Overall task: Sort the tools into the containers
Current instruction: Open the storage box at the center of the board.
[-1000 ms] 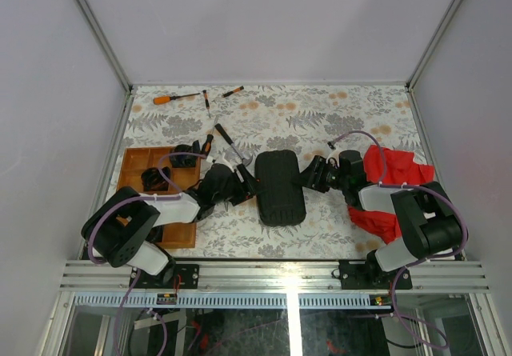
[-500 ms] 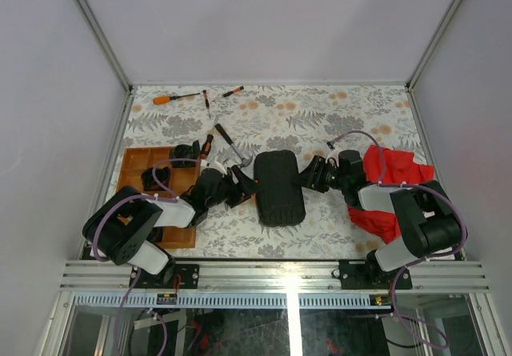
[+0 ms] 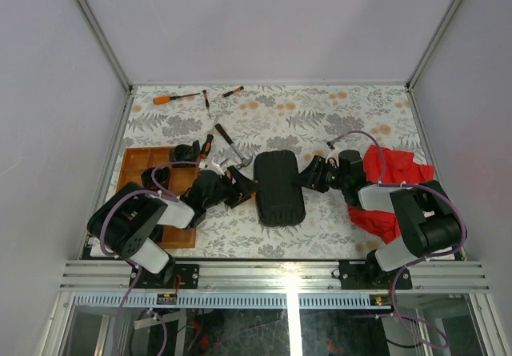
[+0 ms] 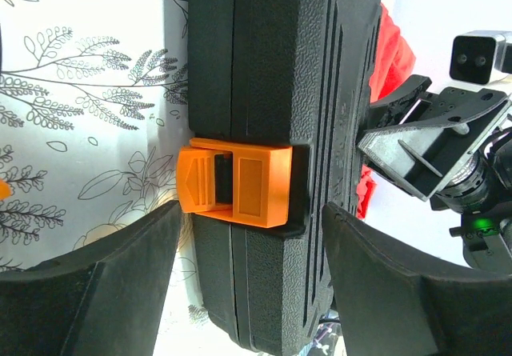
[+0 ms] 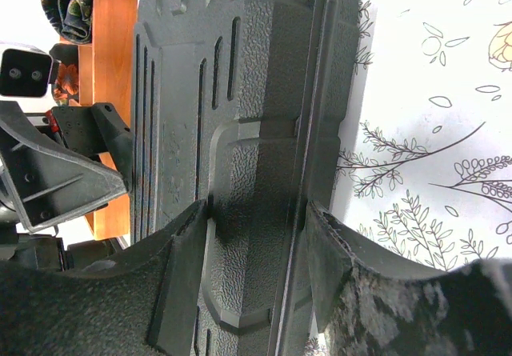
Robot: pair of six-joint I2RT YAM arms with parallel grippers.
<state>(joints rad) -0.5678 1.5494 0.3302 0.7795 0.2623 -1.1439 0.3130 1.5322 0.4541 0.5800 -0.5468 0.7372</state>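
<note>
The black ribbed tool case [image 3: 280, 186] lies closed in the middle of the table. My left gripper [image 3: 246, 184] is open at its left edge. In the left wrist view the gripper [image 4: 252, 292] straddles that edge just below the orange latch [image 4: 236, 184], with a gap on each side. My right gripper [image 3: 305, 178] holds the opposite edge. In the right wrist view it [image 5: 260, 268] is shut on the case [image 5: 256, 92]. A slim hammer [image 3: 227, 145] lies beyond the left gripper. An orange screwdriver [image 3: 172, 98] and two small drivers [image 3: 206, 100] lie at the far left.
The orange-brown wooden tray [image 3: 136, 162] sits at the left under my left arm, with dark items in its compartments. A red cloth [image 3: 396, 168] lies at the right under my right arm. An orange-and-black tool [image 3: 206, 144] rests by the tray's far corner.
My left gripper has drawn back slightly to the left and opened a little, uncovering the hammer's head. The case and the right gripper have not moved.
</note>
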